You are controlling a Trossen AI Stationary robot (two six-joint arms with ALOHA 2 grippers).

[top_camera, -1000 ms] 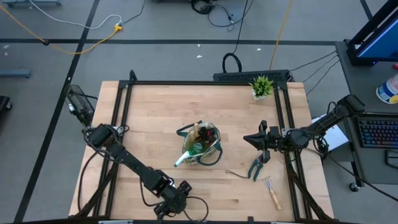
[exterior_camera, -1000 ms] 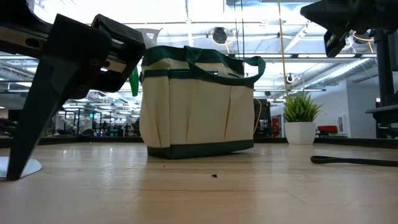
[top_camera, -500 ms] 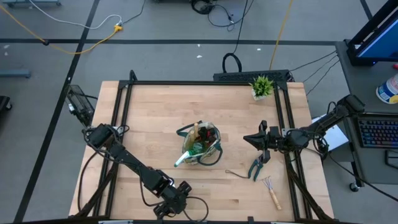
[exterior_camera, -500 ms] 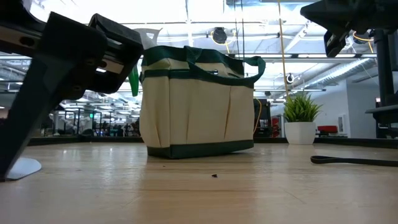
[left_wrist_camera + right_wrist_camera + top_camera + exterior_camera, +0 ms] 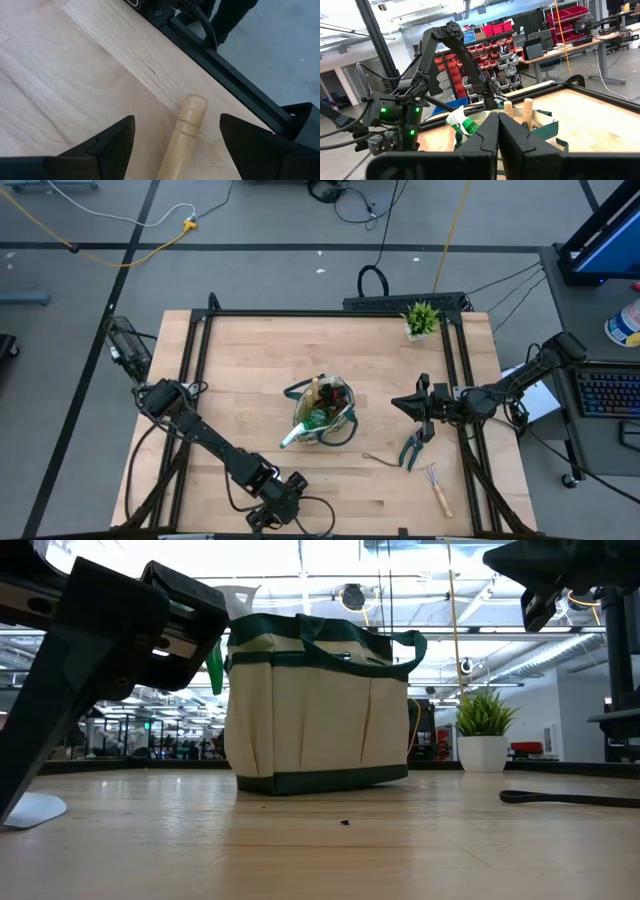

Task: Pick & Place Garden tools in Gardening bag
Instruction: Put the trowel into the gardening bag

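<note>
Wood table (image 5: pixel 250 370) w/ a black frame sits on a grey floor, cables lying behind it. We go left to right.

Left gripper (image 5: pixel 283 498) is low at the near edge of the table, a bit left of the middle. Its fingers (image 5: pixel 112 142) stand wide apart. In the left wrist view a wooden handle (image 5: pixel 182 137) lies on the table between them, not touched on either side. We can't tell which tool it belongs to.

Near the middle of the table stands the gardening bag (image 5: pixel 325 410), beige w/ dark green trim & loop handles. Wooden handles (image 5: pixel 527 111) stick up out of it. A green spray bottle (image 5: pixel 298 433) w/ a white nozzle leans out over its near left side.

Right of the bag, a thin dark strap (image 5: pixel 380 459) lies flat on the table. Next to it lie teal pruning shears (image 5: pixel 412 449), & a bit nearer the front edge a small fork-rake (image 5: pixel 436 485) w/ a wooden handle.

Right gripper (image 5: pixel 408 405) hangs above the table, just behind the shears, pointing at the bag. Its fingers (image 5: pixel 512 137) are pressed together w/ nothing in them.

A small potted plant (image 5: pixel 421 319) stands at the far right corner.
</note>
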